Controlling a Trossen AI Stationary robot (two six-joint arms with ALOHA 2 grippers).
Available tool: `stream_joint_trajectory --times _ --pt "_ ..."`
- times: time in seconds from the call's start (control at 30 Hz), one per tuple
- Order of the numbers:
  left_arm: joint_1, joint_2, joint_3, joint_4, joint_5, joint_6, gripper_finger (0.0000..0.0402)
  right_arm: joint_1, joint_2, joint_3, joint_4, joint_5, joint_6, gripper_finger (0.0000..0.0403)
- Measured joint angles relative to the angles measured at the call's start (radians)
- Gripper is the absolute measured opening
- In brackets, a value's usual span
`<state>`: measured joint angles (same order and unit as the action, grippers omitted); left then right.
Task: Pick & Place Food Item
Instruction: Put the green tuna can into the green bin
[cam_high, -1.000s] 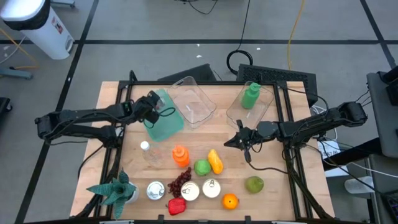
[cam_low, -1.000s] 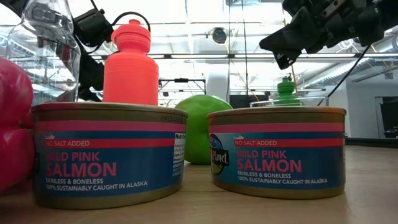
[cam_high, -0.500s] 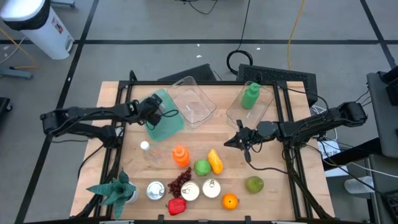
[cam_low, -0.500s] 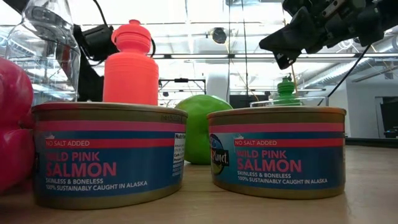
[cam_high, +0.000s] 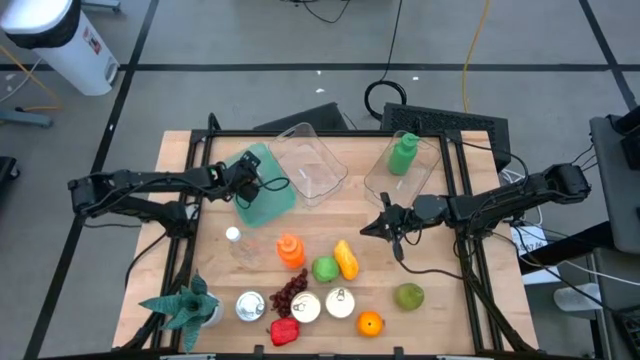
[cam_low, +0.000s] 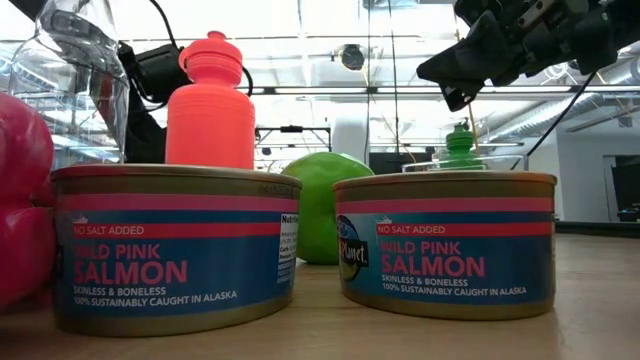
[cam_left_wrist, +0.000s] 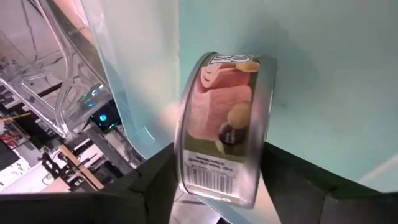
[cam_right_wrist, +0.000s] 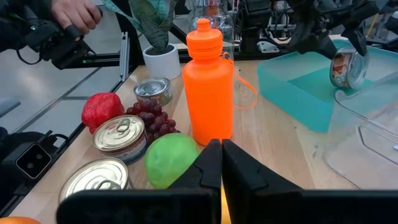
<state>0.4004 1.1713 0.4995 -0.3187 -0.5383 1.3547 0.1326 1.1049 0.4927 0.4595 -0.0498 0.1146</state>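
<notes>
My left gripper (cam_high: 247, 172) is opening around a small round tin (cam_left_wrist: 224, 124) with a pink meat label. It is letting the tin go over the teal bin (cam_high: 268, 195) at the table's far left; the right wrist view shows the tin (cam_right_wrist: 345, 65) above the bin's floor (cam_right_wrist: 311, 87). My right gripper (cam_high: 365, 228) hangs shut above bare wood right of centre, touching nothing; its joined fingers (cam_right_wrist: 221, 163) point toward the orange bottle (cam_right_wrist: 208, 81) and the green apple (cam_right_wrist: 171, 158). In the low view it is up at the right (cam_low: 450, 85). My left gripper is letting go of the tin between its two fingers (cam_left_wrist: 158, 180), one at each flat end (cam_left_wrist: 268, 143), with the labelled side wall facing the wrist camera. The fingers slant down from the table's left side. The tin stands on edge, tilted, lifted clear over the teal bin's floor.
Two clear bins sit at the far side, one bare (cam_high: 310, 160), one holding a green bottle (cam_high: 403, 153). In front lie a clear bottle (cam_high: 235, 245), a yellow fruit (cam_high: 346, 258), grapes (cam_high: 290, 290), salmon tins (cam_high: 306, 307) (cam_high: 340, 302), a red pepper (cam_high: 284, 330), an orange (cam_high: 370, 323), a green fruit (cam_high: 408, 295) and a potted plant (cam_high: 185, 305).
My left arm has reached a little toward the table's right and sunk, bringing the tin lower over the teal bin; most of this came early in the second. It has started to let go of the tin.
</notes>
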Motion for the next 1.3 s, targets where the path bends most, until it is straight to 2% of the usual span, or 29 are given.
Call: stream_joint_trajectory --times 0.2,0.4,0.6,0.87,1.0,1.13,1.3 --pt "-0.003 0.000 0.000 -0.024 0.007 0.000 0.0280 0.000 0.000 0.000 0.000 0.000 0.000 0.0001" --pt "-0.031 0.000 0.001 -0.141 -0.044 -0.028 0.0293 0.000 0.000 0.000 0.000 0.000 -0.004 0.0000" --pt "-0.056 -0.008 0.008 -0.196 -0.091 -0.059 0.0275 0.000 0.000 0.000 0.000 0.000 -0.005 0.0000" --pt "-0.064 -0.008 0.110 -0.306 -0.100 -0.107 0.0249 0.000 0.000 0.000 0.000 0.000 -0.007 0.0000" --pt "-0.064 -0.008 0.162 -0.453 -0.086 -0.164 0.0243 0.000 0.000 0.000 0.000 0.000 -0.007 0.0000" --pt "-0.064 -0.008 0.182 -0.581 -0.028 -0.233 0.0235 0.000 0.000 0.000 0.000 0.000 -0.012 0.0000" --pt "-0.064 -0.008 0.182 -0.605 -0.024 -0.292 0.0218 0.000 0.000 0.000 0.000 0.000 -0.023 0.0000"
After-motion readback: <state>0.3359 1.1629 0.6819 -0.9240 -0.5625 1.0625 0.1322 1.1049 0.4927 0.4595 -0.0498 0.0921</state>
